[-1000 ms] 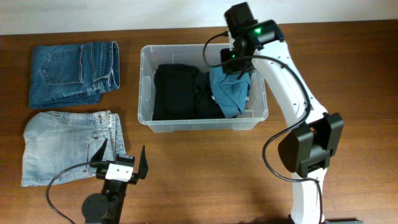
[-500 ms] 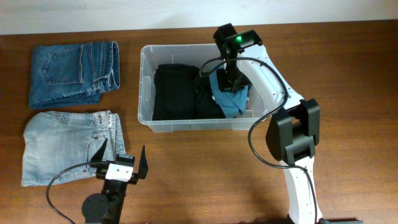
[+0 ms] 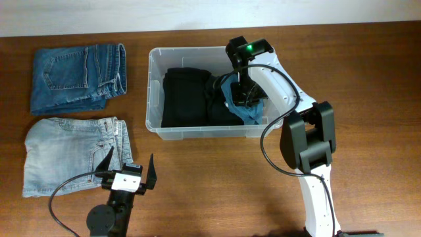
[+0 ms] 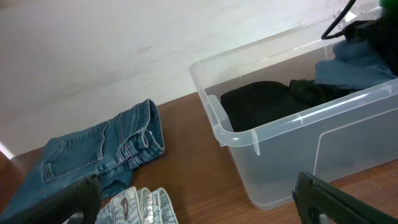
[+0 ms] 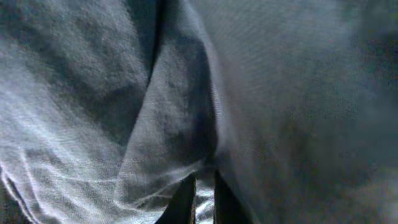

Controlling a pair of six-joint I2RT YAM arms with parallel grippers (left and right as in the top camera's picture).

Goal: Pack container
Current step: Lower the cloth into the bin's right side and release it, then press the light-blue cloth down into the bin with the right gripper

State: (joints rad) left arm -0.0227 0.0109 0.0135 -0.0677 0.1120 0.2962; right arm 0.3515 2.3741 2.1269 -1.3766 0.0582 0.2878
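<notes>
Right, your container (image 3: 152, 99) sits on the table (image 3: 368, 66) toward the far side, mid-scene, with black clothes (image 3: 184, 99) filling its left and middle part and a blue garment (image 3: 251, 113) at its right end. From overhead you see the right tool (image 3: 242, 92) reaching down inside the tub onto that garment, but the arm hides how it is set. The right wrist view fills with grey-blue cloth and shows the two dark fingers (image 5: 184, 205) at the bottom edge, nearly together, with a pale fold of the fabric pinched in the narrow gap. The left wrist view gives you what neither of those does: the tub from the side, with its near left corner and rolled rim, the black clothes lying low behind the clear wall and the blue garment bunched at the right. The left tool (image 3: 128, 166) hangs at the near edge of the table, spread wide with nothing in it, just beside the light jeans (image 3: 72, 155). The dark jeans (image 3: 77, 76) lie folded beyond them, left of the tub. Against a second ago, your right arm has folded in. Its wrist has come from over the far right corner toward the middle and down, and the blue garment, then draped broadly, now shows smaller and lower. The left arm and both pairs of jeans have not moved.
</notes>
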